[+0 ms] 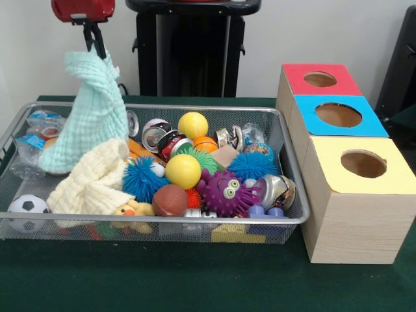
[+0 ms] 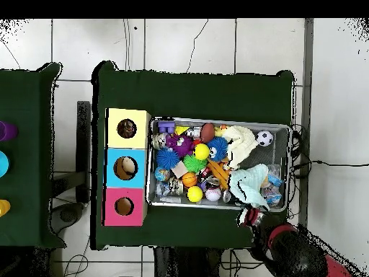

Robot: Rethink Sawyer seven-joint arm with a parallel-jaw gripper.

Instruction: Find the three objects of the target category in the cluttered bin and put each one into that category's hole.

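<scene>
Fingers (image 1: 97,44) pinched on the top corner of the mint cloth (image 1: 91,117), lifted high, lower hem draping onto the clutter at the wire bin's (image 1: 286,146) end farthest from the boxes. Cream cloth (image 1: 91,182) heaped beside it. Red (image 1: 320,79), blue (image 1: 338,115) and yellow (image 1: 363,164) holes lined up alongside on the green counter (image 1: 195,279).

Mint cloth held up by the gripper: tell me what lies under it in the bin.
The mint cloth hangs from the gripper. Its hem drapes over crumpled plastic bottles and touches the cream cloth. Whatever lies beneath those folds is covered.
</scene>
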